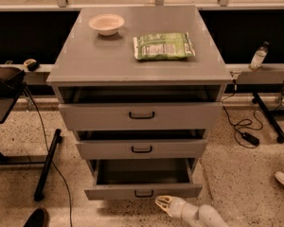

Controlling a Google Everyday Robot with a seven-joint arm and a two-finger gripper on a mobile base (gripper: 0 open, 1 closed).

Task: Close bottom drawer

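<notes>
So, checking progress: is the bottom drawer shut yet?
Open. The bottom drawer juts out past the two above, its inside showing; the gripper is low, just in front of its face.

One view only: a raised camera faces the cabinet front-on, tilted down, moderately near. The pincer sits at the lower edge, just before the bottom drawer.

Btm drawer open, jaws near front
</notes>
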